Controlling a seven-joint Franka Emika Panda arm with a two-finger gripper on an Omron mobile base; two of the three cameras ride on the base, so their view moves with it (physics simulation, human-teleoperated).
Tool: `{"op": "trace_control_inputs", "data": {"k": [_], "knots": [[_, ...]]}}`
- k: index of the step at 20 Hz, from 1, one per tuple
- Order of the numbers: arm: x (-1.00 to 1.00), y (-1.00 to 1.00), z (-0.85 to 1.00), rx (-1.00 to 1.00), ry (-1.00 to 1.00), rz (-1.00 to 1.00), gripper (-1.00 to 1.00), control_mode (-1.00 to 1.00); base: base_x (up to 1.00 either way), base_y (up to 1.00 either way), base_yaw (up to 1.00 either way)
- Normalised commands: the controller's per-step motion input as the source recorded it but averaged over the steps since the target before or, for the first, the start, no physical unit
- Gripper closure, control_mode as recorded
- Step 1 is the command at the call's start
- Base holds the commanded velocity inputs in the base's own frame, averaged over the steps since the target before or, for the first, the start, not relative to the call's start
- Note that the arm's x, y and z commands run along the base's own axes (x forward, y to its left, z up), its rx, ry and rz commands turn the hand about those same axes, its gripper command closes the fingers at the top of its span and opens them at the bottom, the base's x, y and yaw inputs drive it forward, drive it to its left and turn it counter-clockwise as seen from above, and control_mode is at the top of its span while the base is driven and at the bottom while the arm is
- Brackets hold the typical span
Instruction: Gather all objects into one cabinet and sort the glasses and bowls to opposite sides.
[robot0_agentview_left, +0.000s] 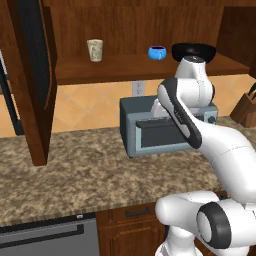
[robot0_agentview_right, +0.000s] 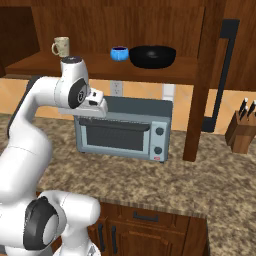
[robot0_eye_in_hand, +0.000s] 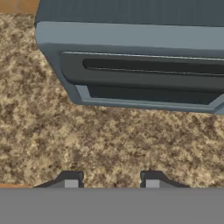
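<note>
Granite counter (robot0_agentview_left: 60, 170) lies under the half-open, empty claw (robot0_eye_in_hand: 111, 179), while upper-frame the cabinet (robot0_agentview_left: 125, 67) shelf holds a cup (robot0_agentview_left: 95, 50) left and blue bowl (robot0_agentview_left: 157, 52), black bowl (robot0_agentview_right: 152, 56) right, seemingly sorted.

White arm (robot0_agentview_right: 35, 120) bent up high from its base, elbow back, forearm reaching fwd, wrist turned so the hand looks straight down. Gripper (robot0_eye_in_hand: 111, 180) hangs in the air w/ nothing between its two dark fingertips (robot0_eye_in_hand: 71, 178); jaws apart, abt halfway, touching nothing
</note>
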Motion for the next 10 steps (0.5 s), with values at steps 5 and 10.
{"op": "trace_control_inputs", "data": {"k": [5,10], "knots": [[0.03,-0.29,-0.08,0.06,0.0,-0.01,-1.0,-1.0,0.0,0.0,0.0],[0.02,-0.27,-0.09,0.06,0.0,-0.01,-1.0,-1.0,0.0,0.0,0.0]]}}
